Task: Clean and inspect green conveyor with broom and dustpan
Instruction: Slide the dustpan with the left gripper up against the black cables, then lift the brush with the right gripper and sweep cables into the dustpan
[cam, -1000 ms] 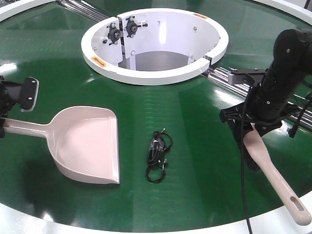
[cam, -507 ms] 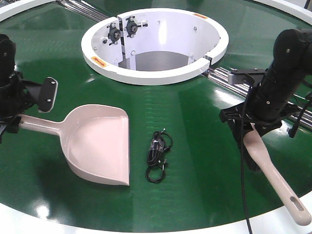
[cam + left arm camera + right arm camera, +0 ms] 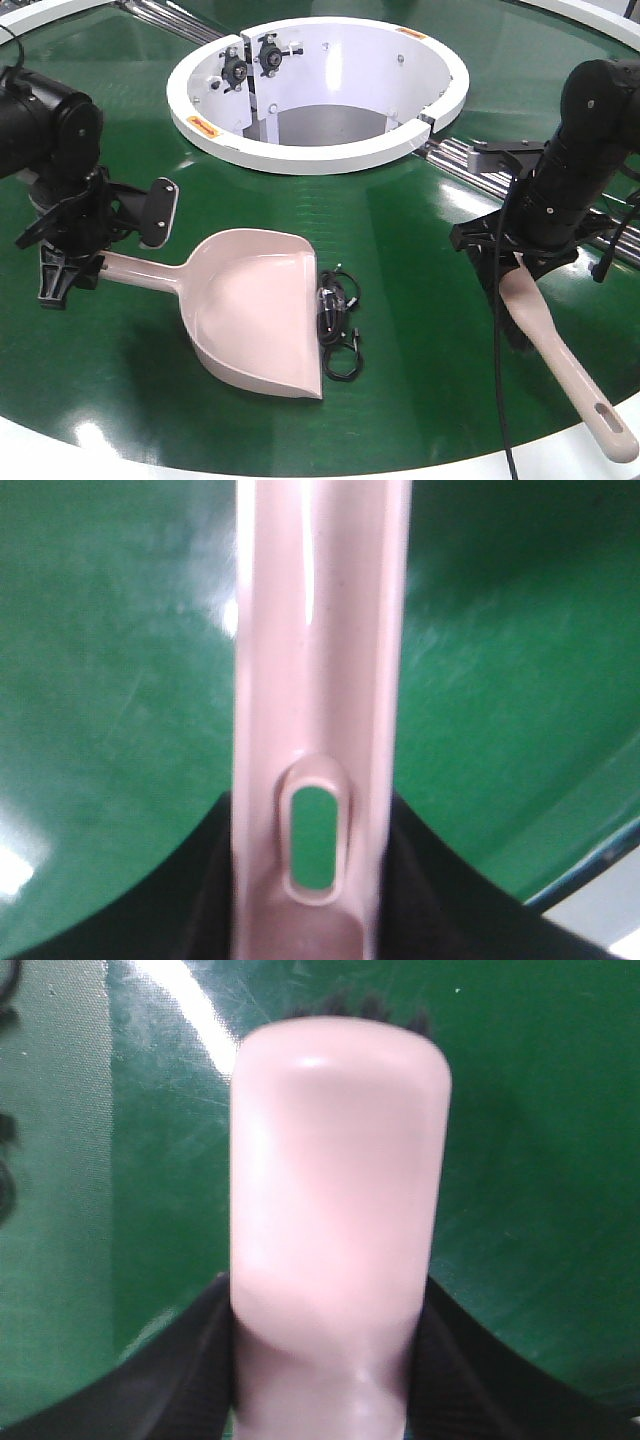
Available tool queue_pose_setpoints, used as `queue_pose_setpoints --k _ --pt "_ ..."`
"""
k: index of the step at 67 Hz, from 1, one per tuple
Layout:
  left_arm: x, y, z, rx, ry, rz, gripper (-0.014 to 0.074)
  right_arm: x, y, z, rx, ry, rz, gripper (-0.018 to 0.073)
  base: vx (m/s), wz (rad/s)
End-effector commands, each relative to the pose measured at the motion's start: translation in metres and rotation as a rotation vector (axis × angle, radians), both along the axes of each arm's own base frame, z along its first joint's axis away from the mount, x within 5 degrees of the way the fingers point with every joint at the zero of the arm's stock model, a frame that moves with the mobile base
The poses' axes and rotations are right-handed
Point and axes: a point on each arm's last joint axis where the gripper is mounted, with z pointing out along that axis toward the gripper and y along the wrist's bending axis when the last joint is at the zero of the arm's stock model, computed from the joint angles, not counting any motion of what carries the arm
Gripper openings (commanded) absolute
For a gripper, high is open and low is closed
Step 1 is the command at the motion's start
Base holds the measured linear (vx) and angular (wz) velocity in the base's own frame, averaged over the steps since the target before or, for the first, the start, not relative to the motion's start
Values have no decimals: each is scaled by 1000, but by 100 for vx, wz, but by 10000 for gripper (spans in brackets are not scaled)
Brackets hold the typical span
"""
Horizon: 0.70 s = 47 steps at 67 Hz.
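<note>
The pale pink dustpan lies flat on the green conveyor, its open front edge touching a black cable bundle. My left gripper is shut on the dustpan's handle; in the left wrist view the handle with its slotted hole runs between the black fingers of the left gripper. At the right, the broom slants down to the belt. My right gripper is shut on it near the head. The right wrist view shows the broom's back in the right gripper, with dark bristles past it.
A white central ring with an opening stands behind the work area, with metal rails running from it to the right. The white outer rim borders the belt in front. Black cables hang from the right arm.
My left arm has slid the dustpan to the right across the belt until its front edge met the cable bundle, which shifted slightly. The right arm and broom have stayed put.
</note>
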Motion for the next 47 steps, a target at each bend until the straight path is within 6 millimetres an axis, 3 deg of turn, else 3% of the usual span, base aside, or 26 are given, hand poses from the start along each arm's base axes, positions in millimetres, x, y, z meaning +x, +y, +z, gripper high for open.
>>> queue_pose_setpoints --k 1,47 --pt "-8 -9 18 -37 -13 -9 -6 -11 -1 24 2 -17 13 -3 0 0" --pt "-8 -9 18 -35 -13 -9 -6 -11 -1 24 3 -17 13 -3 0 0"
